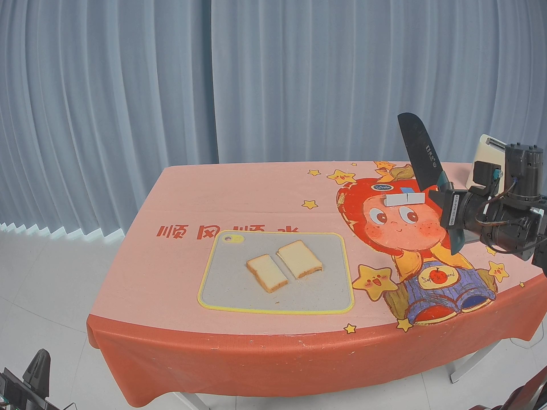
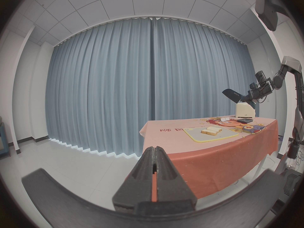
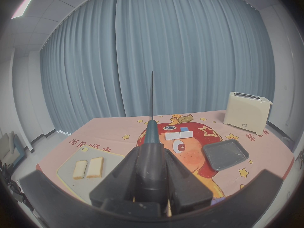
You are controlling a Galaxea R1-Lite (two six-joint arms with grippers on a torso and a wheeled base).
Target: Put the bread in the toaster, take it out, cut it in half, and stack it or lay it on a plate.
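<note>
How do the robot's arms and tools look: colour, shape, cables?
Both tools are matte black, with wedge-shaped fingers tapering to the tips. The left tool shows an orange strip between its fingers. The right tool sits on a dark cylindrical wrist with looping black cables and a white label; farther up, the right arm has pale grey links.

The counter (image 1: 188, 200) wears a salmon-pink cloth printed with stars and a cartoon child. A grey cutting board (image 1: 319, 297) with a yellow rim lies towards the near edge, about mid-width. Farther and to the right sits a small white strip (image 1: 404, 199) with a blue piece. A cream toaster (image 3: 247, 111) stands at the far right, with a dark tray (image 3: 225, 154) on its near side.
</note>
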